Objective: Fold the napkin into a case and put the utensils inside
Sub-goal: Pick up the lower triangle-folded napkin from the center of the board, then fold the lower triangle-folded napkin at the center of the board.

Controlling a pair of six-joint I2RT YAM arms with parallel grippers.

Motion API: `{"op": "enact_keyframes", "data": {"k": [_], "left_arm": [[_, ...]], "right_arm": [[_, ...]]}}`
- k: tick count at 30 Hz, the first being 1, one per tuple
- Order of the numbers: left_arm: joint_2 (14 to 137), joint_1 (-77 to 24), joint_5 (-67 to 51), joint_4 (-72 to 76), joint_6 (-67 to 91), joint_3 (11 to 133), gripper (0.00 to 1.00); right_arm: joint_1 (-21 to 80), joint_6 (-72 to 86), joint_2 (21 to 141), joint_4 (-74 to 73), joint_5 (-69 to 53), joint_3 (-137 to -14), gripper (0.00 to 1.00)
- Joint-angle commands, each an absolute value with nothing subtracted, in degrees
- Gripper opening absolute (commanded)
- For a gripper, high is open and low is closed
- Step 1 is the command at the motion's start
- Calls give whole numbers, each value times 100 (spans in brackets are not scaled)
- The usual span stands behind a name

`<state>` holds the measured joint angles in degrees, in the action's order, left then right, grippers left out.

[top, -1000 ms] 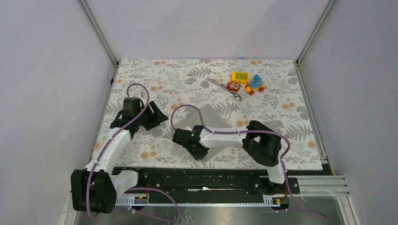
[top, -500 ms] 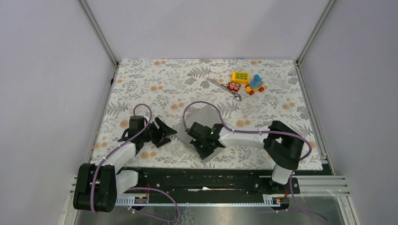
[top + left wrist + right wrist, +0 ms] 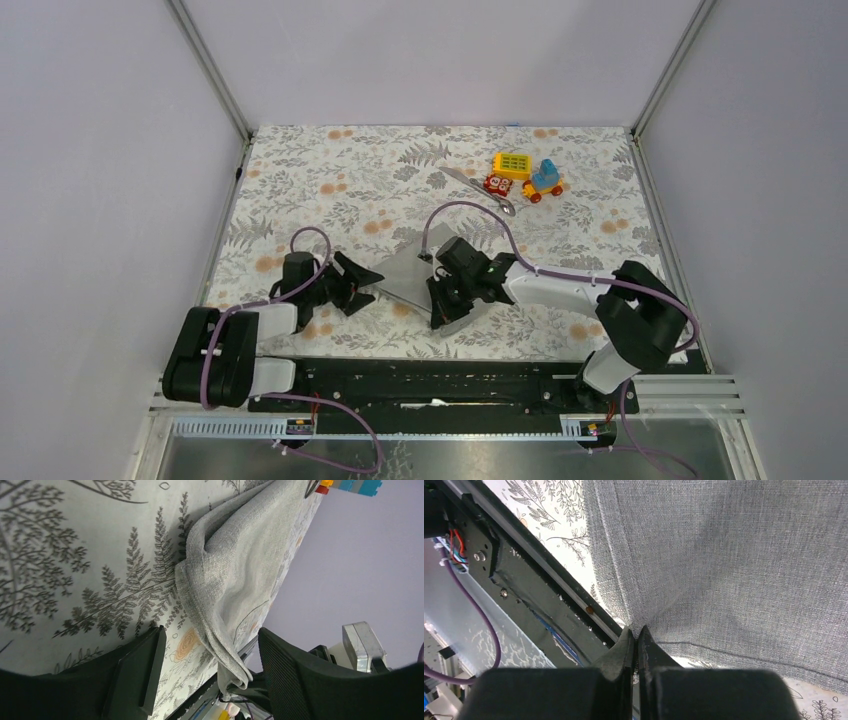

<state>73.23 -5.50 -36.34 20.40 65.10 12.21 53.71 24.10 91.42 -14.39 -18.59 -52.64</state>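
Note:
The grey napkin (image 3: 405,270) lies partly folded near the front middle of the floral tablecloth. My right gripper (image 3: 443,303) is shut on the napkin's edge and holds it raised; the right wrist view shows the cloth (image 3: 734,555) pinched at the closed tips (image 3: 638,635). My left gripper (image 3: 360,287) is open at the napkin's left corner. In the left wrist view the doubled cloth (image 3: 235,575) hangs between the spread fingers (image 3: 137,675). The silver utensils (image 3: 482,190) lie at the back right, next to the toys; I can make out a spoon.
Toy blocks stand at the back right: a yellow one (image 3: 513,163), a blue one (image 3: 545,177) and a red one (image 3: 495,183). The black front rail (image 3: 430,370) runs just below the napkin and shows in the right wrist view (image 3: 524,580). Pale lavender walls enclose the table.
My right gripper has risen with the napkin edge pinched, drawing the cloth into a narrower fold. My left gripper has moved nearer and rightward to the napkin's left corner.

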Motion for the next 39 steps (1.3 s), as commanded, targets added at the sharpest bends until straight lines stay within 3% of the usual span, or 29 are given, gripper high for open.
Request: {"op": "enact_keyframes", "data": {"k": [1, 7, 13, 20, 27, 39], "left_arm": [[7626, -730, -3602, 2874, 6683, 1265, 73], [8356, -861, -3591, 3468, 6776, 1417, 66], [8179, -870, -3241, 2904, 6441, 1696, 49], [7846, -897, -3290, 2180, 6338, 2131, 12], [7723, -1180, -2589, 500, 5933, 3156, 14], [8911, -2202, -1674, 9, 6019, 4717, 15]], "right_arm": [[5166, 2531, 8759, -1020, -2360, -5104, 0], [4967, 2589, 8586, -848, -2573, -4902, 0], [4869, 2550, 8522, -800, -2739, -4764, 0], [4773, 2505, 8421, -703, -2924, -4573, 0], [4058, 2704, 8615, -270, -4146, -4183, 0], [3108, 2883, 8845, 373, -4663, -3504, 0]]}}
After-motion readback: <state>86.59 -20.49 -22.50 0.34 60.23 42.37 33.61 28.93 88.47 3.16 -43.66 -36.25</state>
